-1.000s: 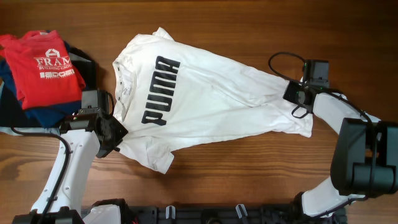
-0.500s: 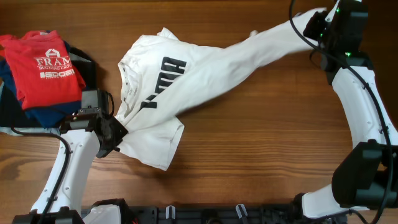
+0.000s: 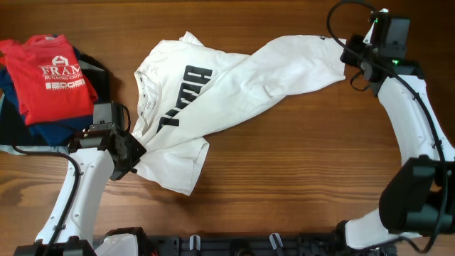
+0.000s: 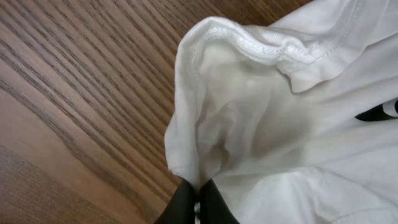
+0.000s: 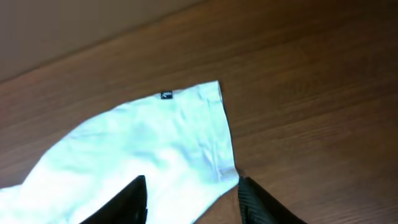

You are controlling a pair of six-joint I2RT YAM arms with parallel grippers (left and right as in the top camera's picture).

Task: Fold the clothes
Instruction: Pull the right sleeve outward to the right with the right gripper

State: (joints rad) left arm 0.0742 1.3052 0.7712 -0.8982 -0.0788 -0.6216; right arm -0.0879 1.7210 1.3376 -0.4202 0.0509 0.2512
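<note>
Across the middle of the tabletop [image 3: 298, 163], the white T-shirt [image 3: 234, 85] lies twisted, stretched from 8 o'clock up to 2 o'clock, its black lettering partly creased under. At 8 o'clock the left tool [image 4: 198, 208] is pinched tight on a bunched edge of it. At 2 o'clock the right tool [image 5: 191, 193] has its jaws apart, with the hem lying loose between them. A red shirt [image 3: 53, 75] sits at 10 o'clock.

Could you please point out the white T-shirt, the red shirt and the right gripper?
white T-shirt [image 3: 234, 84]: overhead view, mid body.
red shirt [image 3: 53, 77]: overhead view, its printed front.
right gripper [image 5: 191, 186]: right wrist view, between fingertips.
</note>
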